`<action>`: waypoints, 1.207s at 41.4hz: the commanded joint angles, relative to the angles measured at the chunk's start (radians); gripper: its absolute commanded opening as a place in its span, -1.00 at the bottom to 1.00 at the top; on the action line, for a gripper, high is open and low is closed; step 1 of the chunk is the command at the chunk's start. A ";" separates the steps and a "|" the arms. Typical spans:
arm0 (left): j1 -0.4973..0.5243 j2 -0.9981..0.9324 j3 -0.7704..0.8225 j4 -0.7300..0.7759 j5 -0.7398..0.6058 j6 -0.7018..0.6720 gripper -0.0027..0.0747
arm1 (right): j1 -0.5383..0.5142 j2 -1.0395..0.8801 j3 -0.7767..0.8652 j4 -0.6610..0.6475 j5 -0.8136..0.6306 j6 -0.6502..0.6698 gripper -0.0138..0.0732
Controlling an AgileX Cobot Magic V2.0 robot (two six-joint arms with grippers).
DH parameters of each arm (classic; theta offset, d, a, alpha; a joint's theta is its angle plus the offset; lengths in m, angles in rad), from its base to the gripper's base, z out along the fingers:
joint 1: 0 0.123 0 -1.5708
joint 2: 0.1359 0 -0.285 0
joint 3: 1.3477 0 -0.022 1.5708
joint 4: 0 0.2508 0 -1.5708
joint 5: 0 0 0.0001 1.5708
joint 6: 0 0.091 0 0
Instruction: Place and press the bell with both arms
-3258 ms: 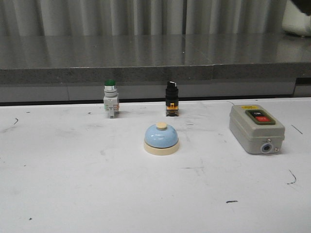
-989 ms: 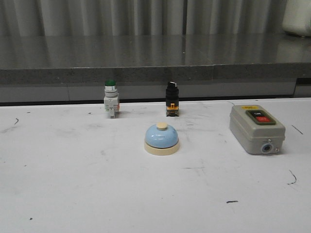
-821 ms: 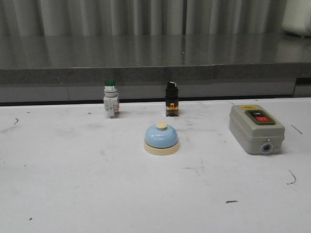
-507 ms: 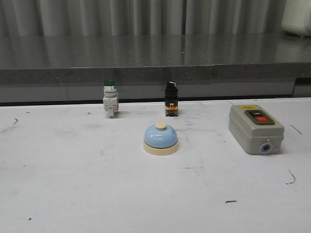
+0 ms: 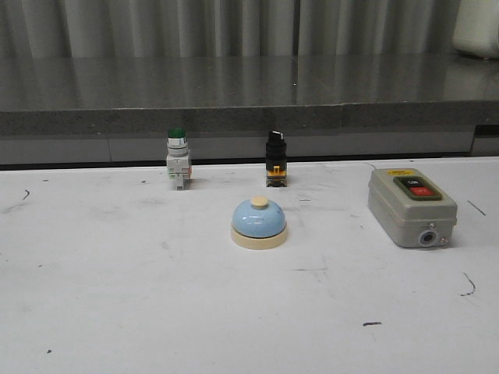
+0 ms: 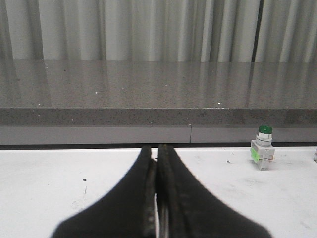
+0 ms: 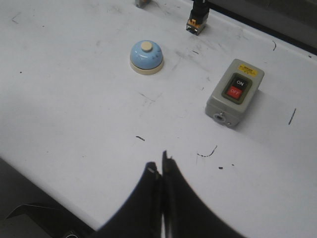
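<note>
The bell (image 5: pixel 259 223), with a light blue dome, cream base and cream knob, stands upright on the white table near the middle. It also shows in the right wrist view (image 7: pixel 146 57). Neither arm shows in the front view. My left gripper (image 6: pixel 156 148) is shut and empty, raised over the table's left part, pointing at the back ledge; the bell is out of its view. My right gripper (image 7: pixel 159 164) is shut and empty, raised above the table's front edge, well short of the bell.
A grey switch box (image 5: pixel 412 206) with red and black buttons lies at the right, also seen in the right wrist view (image 7: pixel 235 92). A green-capped push button (image 5: pixel 178 158) and a black selector switch (image 5: pixel 275 158) stand at the back, before a grey ledge (image 5: pixel 234 117).
The scene on the table has not visibly changed; the bell and switches stay where they were.
</note>
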 commanded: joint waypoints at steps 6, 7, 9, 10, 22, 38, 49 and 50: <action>-0.011 -0.019 0.026 -0.001 -0.093 -0.008 -0.98 | -0.005 0.005 -0.024 -0.007 -0.062 -0.003 -0.84; -0.011 -0.019 0.026 -0.001 -0.093 -0.008 -0.98 | -0.005 0.005 -0.024 -0.007 -0.062 -0.003 -0.84; -0.011 -0.019 0.026 -0.001 -0.093 -0.008 -0.98 | -0.005 0.005 -0.024 -0.007 -0.062 -0.003 -0.84; -0.011 -0.019 0.026 -0.001 -0.093 -0.008 -0.98 | -0.005 0.005 -0.024 -0.007 -0.062 -0.003 -0.84; -0.011 -0.019 0.026 -0.001 -0.093 -0.008 -0.98 | -0.005 -0.002 -0.019 -0.008 -0.065 -0.003 -0.84; -0.011 -0.019 0.026 -0.001 -0.093 -0.008 -0.98 | -0.333 -0.343 0.415 -0.038 -0.618 -0.006 -0.84; -0.011 -0.019 0.026 -0.001 -0.093 -0.008 -0.98 | -0.444 -0.531 0.690 -0.038 -0.874 -0.005 -0.84; -0.011 -0.019 0.026 -0.001 -0.093 -0.008 -0.98 | -0.448 -0.533 0.703 -0.038 -0.890 -0.005 -0.84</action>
